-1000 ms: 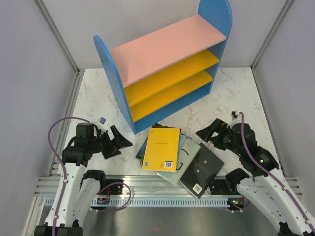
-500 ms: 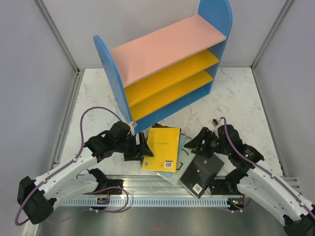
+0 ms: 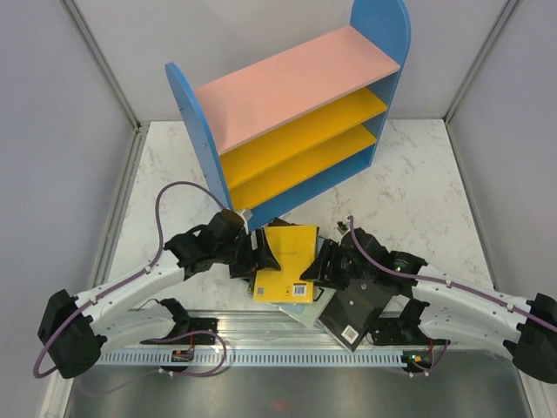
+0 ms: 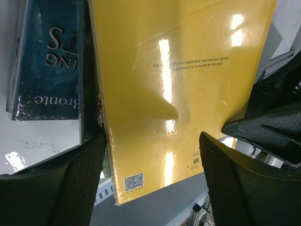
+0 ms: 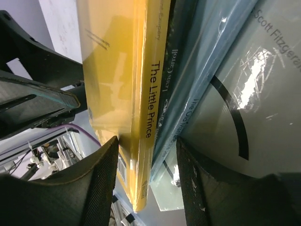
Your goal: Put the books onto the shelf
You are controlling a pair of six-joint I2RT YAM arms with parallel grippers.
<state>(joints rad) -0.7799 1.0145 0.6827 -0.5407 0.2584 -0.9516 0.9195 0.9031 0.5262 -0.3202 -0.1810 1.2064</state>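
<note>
The books lie in a loose pile at the table's near edge, in front of the shelf [image 3: 287, 96]. A yellow book [image 3: 289, 252] is on top, and a black one [image 3: 357, 305] lies to its right. My left gripper [image 3: 264, 259] is open at the yellow book's left edge. Its jaws [image 4: 153, 183] stand wide over the yellow cover [image 4: 178, 94], beside a dark blue book [image 4: 51, 61]. My right gripper [image 3: 320, 266] is at the yellow book's right edge. Its jaws [image 5: 148, 183] straddle the yellow spine [image 5: 150, 99], a dark book's edge [image 5: 171, 66] and a teal one [image 5: 202, 61]. One finger lies on a pale grey book [image 5: 254, 94].
The shelf stands at the back of the marble table [image 3: 418, 192], its open side facing the pile. An aluminium rail [image 3: 261, 348] runs along the near edge under both arms. Grey walls close in the left, right and back. The two grippers face each other across the yellow book.
Both arms have swung in from the table's sides to the yellow book, the left to its left edge, the right to its spine. Both pairs of jaws have narrowed, the right more.
</note>
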